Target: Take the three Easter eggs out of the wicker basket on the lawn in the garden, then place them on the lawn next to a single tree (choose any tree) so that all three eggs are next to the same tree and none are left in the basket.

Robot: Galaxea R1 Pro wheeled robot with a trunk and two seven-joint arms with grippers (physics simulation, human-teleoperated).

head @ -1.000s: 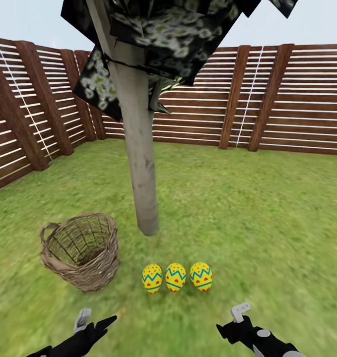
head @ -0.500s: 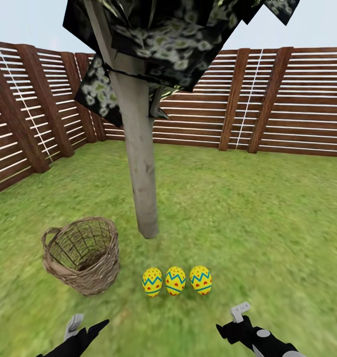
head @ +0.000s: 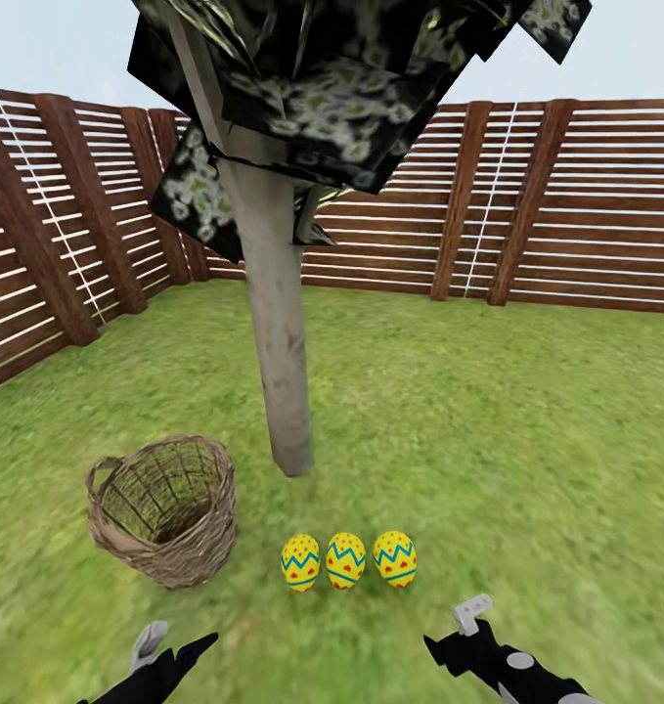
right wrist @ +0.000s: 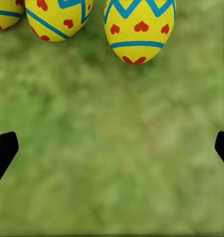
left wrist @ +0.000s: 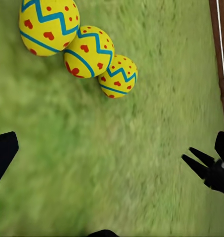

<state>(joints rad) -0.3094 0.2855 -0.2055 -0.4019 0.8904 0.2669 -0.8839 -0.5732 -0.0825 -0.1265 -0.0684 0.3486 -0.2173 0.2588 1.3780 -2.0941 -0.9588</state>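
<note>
Both grippers, left gripper [head: 180, 650] and right gripper [head: 459, 636], hang spread and empty; swing carelessly and you'll roll the three Easter eggs [head: 346, 560] from the tree [head: 283, 391].

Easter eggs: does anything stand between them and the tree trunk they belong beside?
Nothing visible does. The three Easter eggs lie in a row on bare lawn, just in front of the tree; the wicker basket stands off to the side.

Open lawn [head: 527, 460]: bare grass ahead of both tools up to the egg row. Obstacles: three Easter eggs [head: 345, 560], side by side just ahead between left tool [head: 170, 653] and right tool [head: 459, 631]; wicker basket [head: 165, 508] ahead of left tool; tree [head: 281, 372] trunk beyond eggs; fence [head: 566, 205] far beyond.
</note>
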